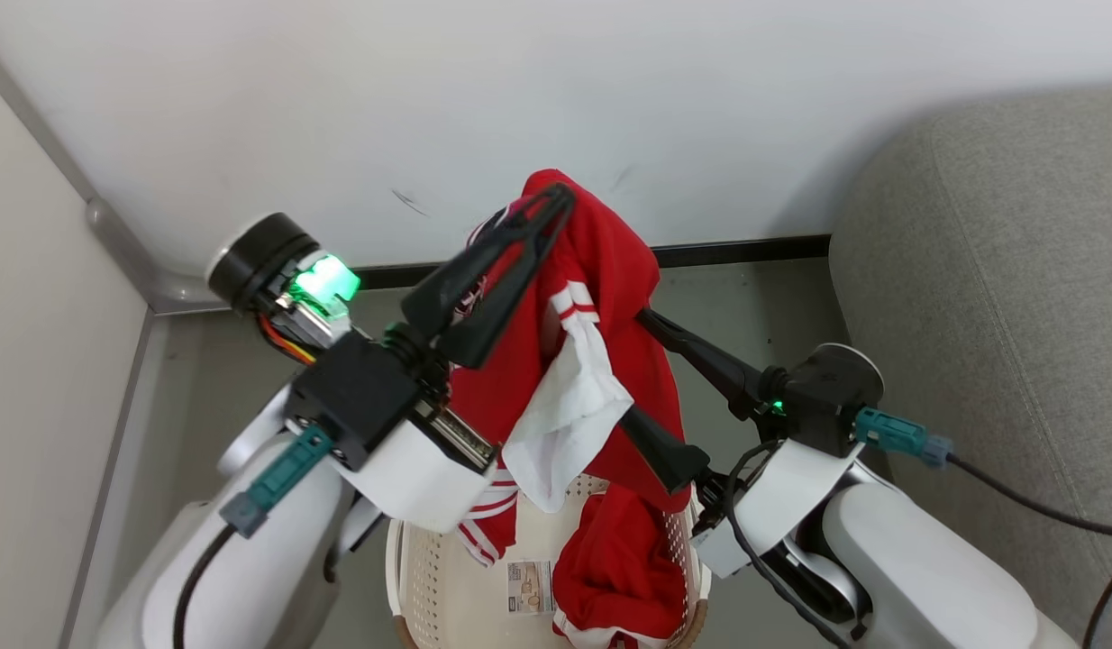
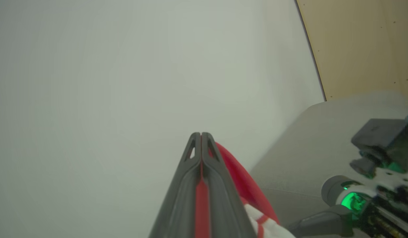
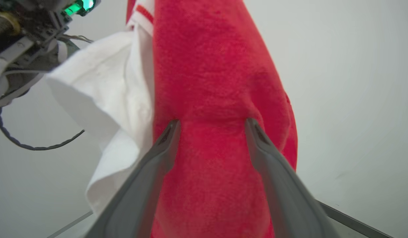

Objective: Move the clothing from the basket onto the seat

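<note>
My left gripper (image 1: 549,202) is raised high and shut on the top of a red garment with white panels and striped trim (image 1: 601,270), which hangs down over the basket. In the left wrist view its fingers (image 2: 201,136) pinch red cloth (image 2: 243,185). My right gripper (image 1: 633,365) is open, its two fingers on either side of the hanging garment's red part (image 3: 207,66); in the right wrist view the gripper (image 3: 212,125) straddles that cloth beside the white panel (image 3: 101,82). A second, mostly red garment (image 1: 619,568) lies in the cream basket (image 1: 403,559). The grey seat (image 1: 998,270) stands at the right.
A white wall (image 1: 520,90) with a dark skirting strip stands close behind the garment, and a pale panel (image 1: 33,361) closes the left side. The floor between basket and wall is grey. A paper label (image 1: 531,586) shows on the basket's bottom. Cables trail from my right arm across the seat.
</note>
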You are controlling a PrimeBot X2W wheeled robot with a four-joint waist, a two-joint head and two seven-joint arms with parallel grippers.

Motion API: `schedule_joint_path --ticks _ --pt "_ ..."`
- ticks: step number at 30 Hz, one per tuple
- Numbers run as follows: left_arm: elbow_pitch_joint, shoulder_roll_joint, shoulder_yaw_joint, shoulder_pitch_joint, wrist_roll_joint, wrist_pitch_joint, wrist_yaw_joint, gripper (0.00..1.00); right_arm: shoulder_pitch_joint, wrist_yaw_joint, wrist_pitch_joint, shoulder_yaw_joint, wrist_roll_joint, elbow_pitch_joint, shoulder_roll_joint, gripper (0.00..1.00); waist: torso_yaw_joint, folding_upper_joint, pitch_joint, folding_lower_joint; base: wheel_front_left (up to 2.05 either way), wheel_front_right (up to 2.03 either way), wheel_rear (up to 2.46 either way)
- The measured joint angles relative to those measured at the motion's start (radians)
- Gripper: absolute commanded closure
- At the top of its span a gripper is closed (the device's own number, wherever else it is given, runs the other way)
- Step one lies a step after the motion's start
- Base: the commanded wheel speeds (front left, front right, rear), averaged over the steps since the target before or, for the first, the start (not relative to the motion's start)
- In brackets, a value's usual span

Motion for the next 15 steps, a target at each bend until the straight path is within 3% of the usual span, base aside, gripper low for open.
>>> schedule_joint_path --ticks 11,12,14,15 --pt "-0.031 -0.001 -0.094 -0.01 0.004 0.02 -0.008 1.0 -0.016 0.0 0.0 0.021 0.024 0.004 -0.013 0.0 0.001 0.0 0.001 0.0 0.0 0.0 0.0" --pt "-0.034 -0.001 -0.099 -0.013 0.004 0.021 -0.008 1.0 -0.017 0.0 0.0 0.025 0.024 0.005 -0.015 0.37 0.001 0.0 0.001 0.0 0.0 0.0 0.0" --pt "-0.039 -0.001 -0.107 -0.019 0.004 0.022 -0.008 1.0 -0.024 0.0 0.0 0.03 0.024 0.009 -0.02 0.86 0.001 0.0 0.0 0.0 0.0 0.0 0.0" --pt "-0.042 -0.001 -0.109 -0.019 0.004 0.025 -0.008 1.0 -0.029 0.0 0.0 0.032 0.024 0.009 -0.022 1.0 0.001 -0.0001 0.0 0.0 0.0 0.0 0.0"
